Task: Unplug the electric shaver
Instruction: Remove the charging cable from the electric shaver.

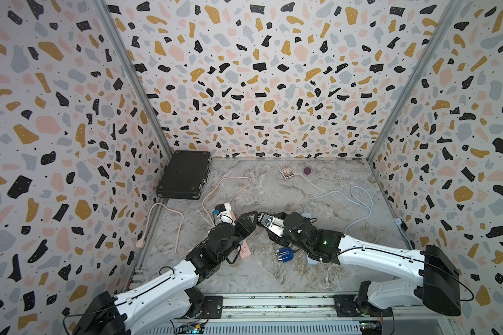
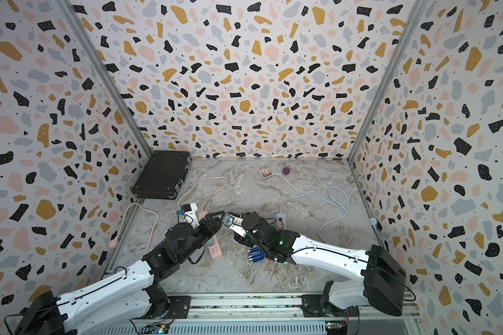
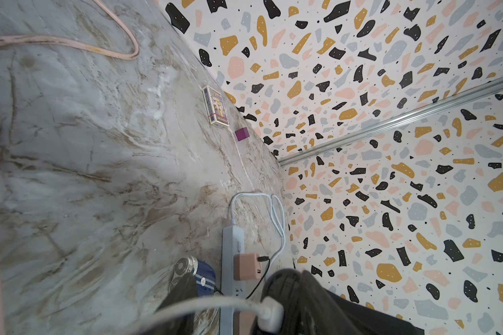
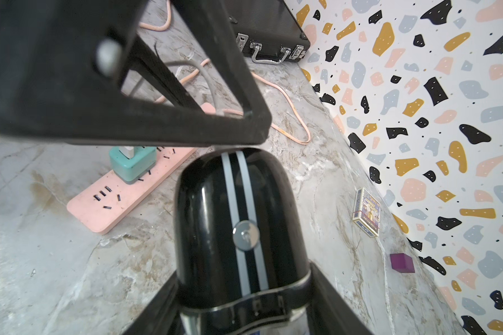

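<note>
While the right end effector (image 4: 244,278) clamps the electric shaver (image 4: 238,226) around its glossy black, grey-striped body, held above the middle of the table (image 1: 273,278), the left end effector (image 1: 251,219) sits at the shaver's butt end, almost touching the right one. The white plug (image 3: 269,316) lies between the left fingers. From the left wrist view I cannot tell whether they are seated on it or stand just off it.

Lead: the white cable (image 3: 204,304) appears to run back to the teal adapter (image 4: 131,164) on the pink power strip (image 4: 122,197).

Step in hand (my reading): draw the plug out of the shaver, the right arm bracing and the left extracting.

Notes for doing it well:
- Close on the plug's hard housing, not the cable, since a pinch on the cord would likely stretch or slip.
- Confirm a firm pinch before any pull.
- Pull straight along the shaver's long axis, without sideways levering at the socket.
- The right arm stays rigid. The body is smooth and may slide through the clamp under load.
- Use a short stroke, backing the left arm away from the right.
- The blue shaver (image 1: 285,255) on the table beneath the right arm is not to be disturbed.
</note>
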`<state>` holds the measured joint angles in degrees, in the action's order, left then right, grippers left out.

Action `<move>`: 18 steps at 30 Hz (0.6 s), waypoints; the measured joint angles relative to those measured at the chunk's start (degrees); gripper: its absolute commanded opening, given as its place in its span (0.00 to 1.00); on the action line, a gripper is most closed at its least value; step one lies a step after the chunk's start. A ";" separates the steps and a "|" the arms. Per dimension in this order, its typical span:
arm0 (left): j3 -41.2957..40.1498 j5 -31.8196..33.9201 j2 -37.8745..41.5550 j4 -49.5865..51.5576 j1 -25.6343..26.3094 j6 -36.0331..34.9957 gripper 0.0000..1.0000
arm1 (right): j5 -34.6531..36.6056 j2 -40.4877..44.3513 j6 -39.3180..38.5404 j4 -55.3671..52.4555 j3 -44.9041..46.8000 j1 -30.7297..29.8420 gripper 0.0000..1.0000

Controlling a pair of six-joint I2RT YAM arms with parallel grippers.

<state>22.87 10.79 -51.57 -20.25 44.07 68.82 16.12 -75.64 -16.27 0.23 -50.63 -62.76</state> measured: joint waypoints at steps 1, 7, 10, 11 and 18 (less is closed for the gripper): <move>-0.42 -0.04 -0.15 -0.85 0.00 0.31 0.45 | 0.00 0.00 0.04 0.02 0.02 0.00 0.23; -1.20 0.07 0.79 -2.08 -0.02 1.07 0.39 | 0.07 0.00 0.22 0.44 0.17 -0.02 0.23; -1.20 0.39 2.38 -1.99 -0.02 0.96 0.35 | 0.07 0.00 0.24 0.72 0.39 -0.11 0.23; -1.20 0.52 2.82 -1.95 -0.02 0.90 0.35 | 0.07 0.00 0.26 0.79 0.46 -0.15 0.23; -1.20 1.11 3.19 -1.95 -0.02 0.94 0.39 | 0.00 -0.04 0.46 1.49 0.66 -0.28 0.23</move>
<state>21.67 11.90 -48.38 -22.20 44.05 69.76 16.12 -75.68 -15.81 1.72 -49.98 -63.05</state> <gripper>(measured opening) 0.361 0.609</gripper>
